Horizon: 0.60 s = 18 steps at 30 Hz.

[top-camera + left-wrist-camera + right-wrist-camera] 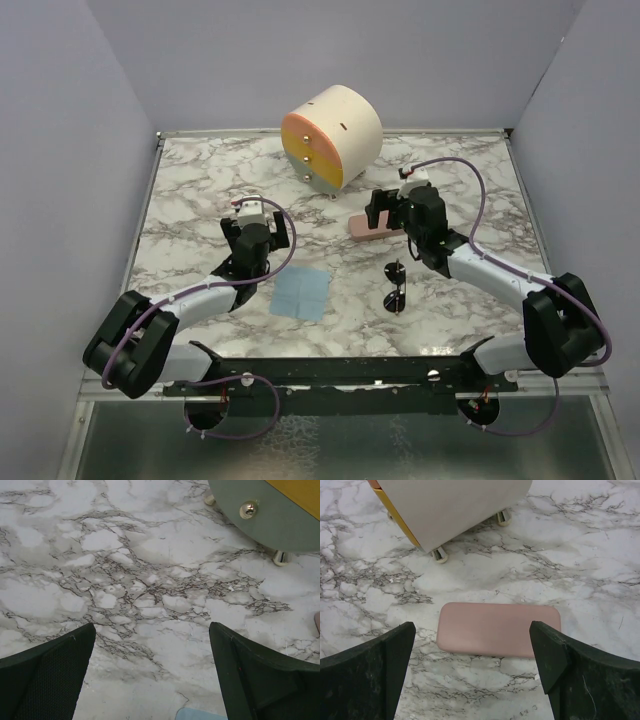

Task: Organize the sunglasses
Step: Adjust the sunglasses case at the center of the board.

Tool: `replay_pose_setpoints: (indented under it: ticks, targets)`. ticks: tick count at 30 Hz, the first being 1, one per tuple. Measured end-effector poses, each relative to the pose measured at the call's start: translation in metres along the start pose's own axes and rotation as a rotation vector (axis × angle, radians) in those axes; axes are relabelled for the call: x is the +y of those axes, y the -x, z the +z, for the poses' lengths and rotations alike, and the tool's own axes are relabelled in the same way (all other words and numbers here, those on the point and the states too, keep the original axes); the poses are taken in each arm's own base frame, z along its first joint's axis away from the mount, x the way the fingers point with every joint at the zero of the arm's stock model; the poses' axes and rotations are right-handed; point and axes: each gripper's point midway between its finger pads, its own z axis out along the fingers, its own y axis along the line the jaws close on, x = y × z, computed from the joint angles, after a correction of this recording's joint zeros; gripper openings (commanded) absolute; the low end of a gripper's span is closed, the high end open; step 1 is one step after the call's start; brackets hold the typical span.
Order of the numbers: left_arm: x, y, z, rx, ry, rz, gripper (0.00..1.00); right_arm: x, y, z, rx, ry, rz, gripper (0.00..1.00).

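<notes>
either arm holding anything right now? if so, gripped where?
Nothing held. Left gripper jaws open over the table. Right gripper jaws open, the pink case lying flat beyond them, ungripped. Sunglasses lie apart from both.

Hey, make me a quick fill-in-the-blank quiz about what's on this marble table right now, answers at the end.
1. The right gripper hovers over the ___ case.
2. The cloth beside the sunglasses is light ___.
3. The left gripper is open and holds ___.

Missing words: pink; blue; nothing.
</notes>
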Motion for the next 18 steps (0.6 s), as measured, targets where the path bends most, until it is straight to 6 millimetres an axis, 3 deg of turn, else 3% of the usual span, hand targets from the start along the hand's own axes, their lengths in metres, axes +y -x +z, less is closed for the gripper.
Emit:
replay_pose_setpoints:
  ticks: [18]
  targets:
    - [-0.0005,-0.0007,0.0019,0.003,0.003,0.007,0.99,0.0044,0.0028,-0.0085,-0.038,0.033,-0.065,1.0]
